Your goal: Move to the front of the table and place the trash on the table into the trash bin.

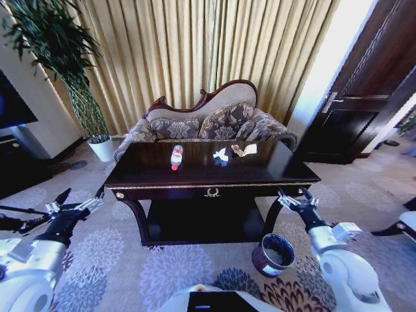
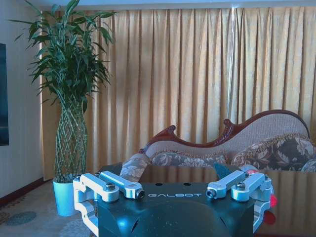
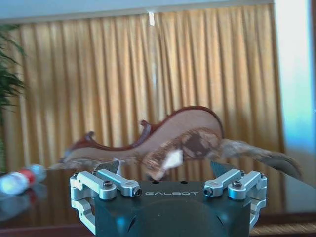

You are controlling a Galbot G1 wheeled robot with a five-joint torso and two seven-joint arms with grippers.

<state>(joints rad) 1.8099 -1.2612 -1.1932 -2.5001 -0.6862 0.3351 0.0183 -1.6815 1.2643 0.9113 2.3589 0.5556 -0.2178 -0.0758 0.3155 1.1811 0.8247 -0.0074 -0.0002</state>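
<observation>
Metal pincers (image 1: 83,200) (image 1: 290,195) wide open, empty

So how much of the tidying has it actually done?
It is parked in front of the table. Nothing is picked up yet: the bottle, white crumpled paper and beige wrapper lie on top. The left gripper and right gripper are open and empty. The trash bin waits on the floor.

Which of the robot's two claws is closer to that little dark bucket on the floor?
The right one. The right gripper hovers at the table's front right corner, just above the trash bin. The left gripper is off beyond the table's left end, far from it.
</observation>
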